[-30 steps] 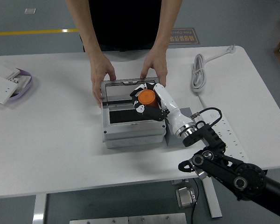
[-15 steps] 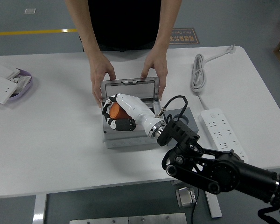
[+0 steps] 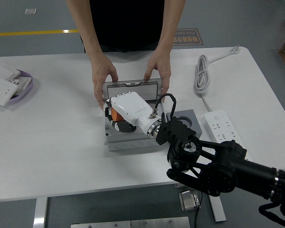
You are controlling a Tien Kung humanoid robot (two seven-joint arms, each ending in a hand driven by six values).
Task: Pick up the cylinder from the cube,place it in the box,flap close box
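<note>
Right hand (image 3: 126,113) palm-down over left part of grey box (image 3: 133,141), fingers curled around orange cylinder (image 3: 115,115) (only sliver of orange shows under white palm shell). Cylinder sits directly beneath hand, inside box outline, low over interior; long axis not readable from here. Release looks like next step, judged. Lid (image 3: 131,90) stands raised behind hand, held by person's hands (image 3: 104,78) at far corners. Grey cube (image 3: 185,118) just right of box, top bare.
</note>
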